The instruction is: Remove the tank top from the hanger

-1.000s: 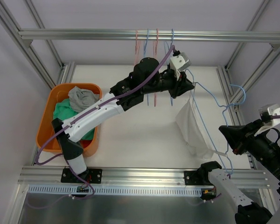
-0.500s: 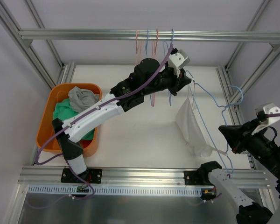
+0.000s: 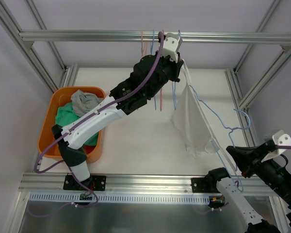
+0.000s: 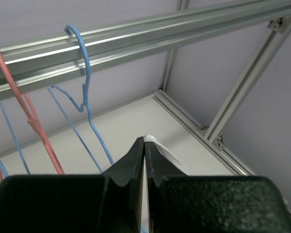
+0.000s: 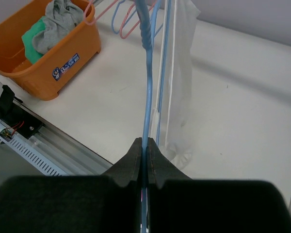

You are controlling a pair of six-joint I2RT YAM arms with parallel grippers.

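Observation:
A white tank top (image 3: 190,121) hangs in the air, stretched between my two arms, still threaded on a thin blue hanger (image 3: 218,116). My left gripper (image 3: 181,62) is shut on a white strap of the tank top (image 4: 160,147), high up near the rail. My right gripper (image 3: 231,151) is shut on the blue hanger (image 5: 146,97) near the table's right front. In the right wrist view the tank top (image 5: 182,73) hangs just beyond the hanger's wires.
An orange bin (image 3: 51,127) with grey and green clothes stands at the left, also in the right wrist view (image 5: 63,63). Red and blue hangers (image 3: 155,43) hang on the top rail (image 3: 87,35); a blue hanger (image 4: 85,92) is close to my left gripper.
My left gripper has risen and moved left toward the rail, pulling the strap up. My right gripper has moved down toward the near edge with the hanger. The tank top has shifted left.

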